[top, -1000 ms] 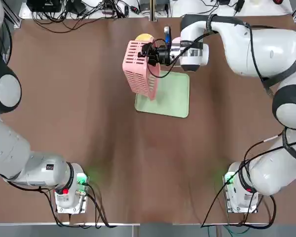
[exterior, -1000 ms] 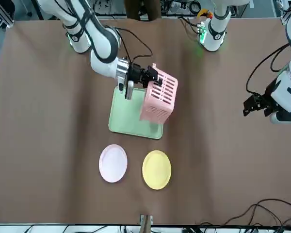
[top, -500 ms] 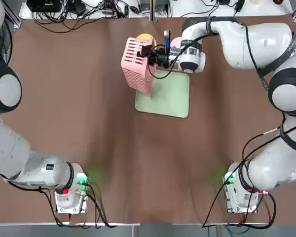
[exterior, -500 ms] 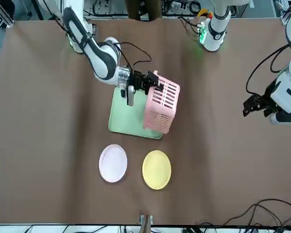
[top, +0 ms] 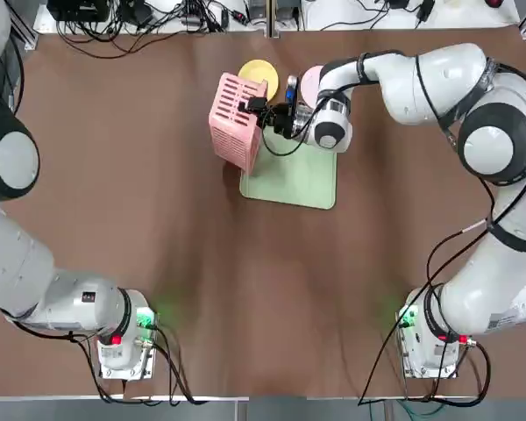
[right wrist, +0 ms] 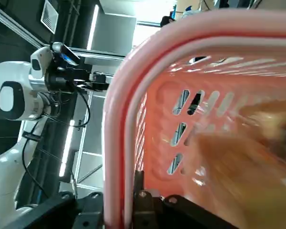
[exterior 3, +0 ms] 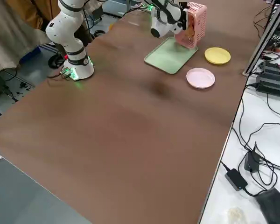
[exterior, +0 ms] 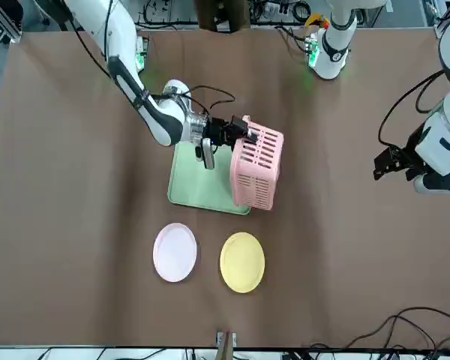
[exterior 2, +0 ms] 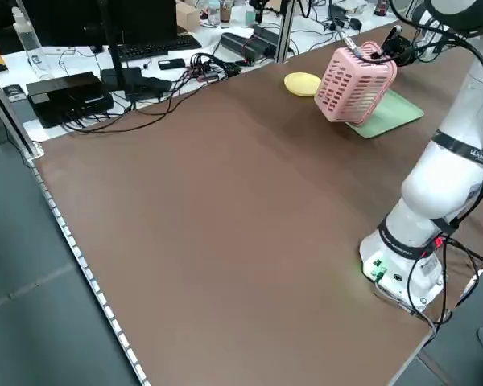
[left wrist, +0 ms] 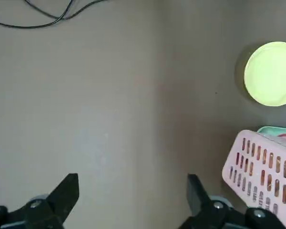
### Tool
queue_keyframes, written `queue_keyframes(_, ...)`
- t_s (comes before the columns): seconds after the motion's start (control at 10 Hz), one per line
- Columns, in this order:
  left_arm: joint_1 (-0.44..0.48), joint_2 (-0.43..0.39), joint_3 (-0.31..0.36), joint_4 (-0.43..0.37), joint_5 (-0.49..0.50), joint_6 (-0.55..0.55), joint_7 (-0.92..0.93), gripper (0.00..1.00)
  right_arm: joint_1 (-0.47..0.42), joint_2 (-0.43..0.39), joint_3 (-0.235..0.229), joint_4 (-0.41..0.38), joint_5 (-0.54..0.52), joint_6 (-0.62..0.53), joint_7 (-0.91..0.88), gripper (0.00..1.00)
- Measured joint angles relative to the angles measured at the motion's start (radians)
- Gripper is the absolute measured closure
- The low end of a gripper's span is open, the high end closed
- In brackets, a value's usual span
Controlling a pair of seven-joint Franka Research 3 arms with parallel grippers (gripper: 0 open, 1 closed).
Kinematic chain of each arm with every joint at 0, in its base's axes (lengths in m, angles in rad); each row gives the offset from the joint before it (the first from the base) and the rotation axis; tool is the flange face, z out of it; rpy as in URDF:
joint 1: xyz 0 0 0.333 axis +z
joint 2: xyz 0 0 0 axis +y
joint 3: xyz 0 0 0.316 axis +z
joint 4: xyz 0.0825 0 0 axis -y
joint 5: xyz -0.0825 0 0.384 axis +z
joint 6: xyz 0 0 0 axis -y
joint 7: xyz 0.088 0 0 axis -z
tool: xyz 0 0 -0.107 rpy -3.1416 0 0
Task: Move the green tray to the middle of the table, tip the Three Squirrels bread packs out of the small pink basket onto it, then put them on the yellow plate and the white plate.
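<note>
Pink basket (top: 234, 122), gripped at its rim by the closed right hand (top: 265, 115), has rolled further onto its side over the green tray (top: 302, 175), bread packs (right wrist: 243, 157) apparently about to spill.

Small pink basket (top: 234, 121) tipped sideways over green tray (top: 300, 180), bread packs (right wrist: 248, 157) inside.
</note>
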Motion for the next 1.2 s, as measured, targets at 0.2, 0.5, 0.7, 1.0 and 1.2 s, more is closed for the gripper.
queue_keyframes(0.2, 0.0, 0.003, 0.0, 0.0, 0.0, 0.0, 0.0, 0.0, -0.02, 0.003, 0.019, -0.003, 0.003, -0.025, 0.002, 0.93)
queue_keyframes(0.5, 0.0, 0.004, 0.0, 0.0, 0.0, 0.0, 0.0, 0.0, -0.05, 0.01, 0.031, -0.033, 0.004, -0.066, 0.002, 0.93)
queue_keyframes(0.7, 0.0, 0.004, 0.0, 0.0, 0.0, 0.0, 0.0, 0.0, -0.065, 0.013, 0.032, -0.067, 0.003, -0.107, 0.001, 0.93)
queue_keyframes(1.0, -0.001, 0.004, -0.002, 0.0, 0.0, 0.0, 0.0, 0.0, -0.106, 0.013, 0.033, -0.117, -0.016, -0.178, 0.001, 0.93)
queue_keyframes(1.2, -0.001, 0.005, -0.002, 0.0, 0.0, 0.0, 0.0, 0.0, -0.132, 0.013, 0.033, -0.166, -0.052, -0.253, 0.001, 0.93)
